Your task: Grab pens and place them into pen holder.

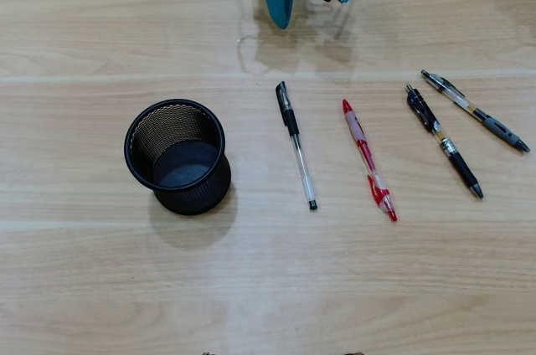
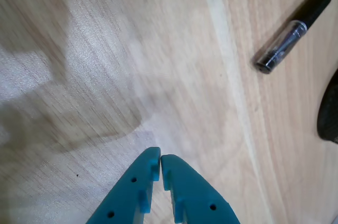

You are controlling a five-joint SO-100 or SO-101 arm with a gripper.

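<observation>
Right now your gripper has its jaws together on nothing; nearest ahead lies the clear pen with black cap; the pen holder stands empty beyond, the other three pens farther aside.

overhead top-down; wrist close, downward

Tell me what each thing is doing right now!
Pen holder: upright, empty.
Clear pen with black cap: lying flat on the table.
Red and white pen: lying flat.
Two black-and-clear pens: lying flat, apart.
Gripper: shut, empty, above the table.
</observation>
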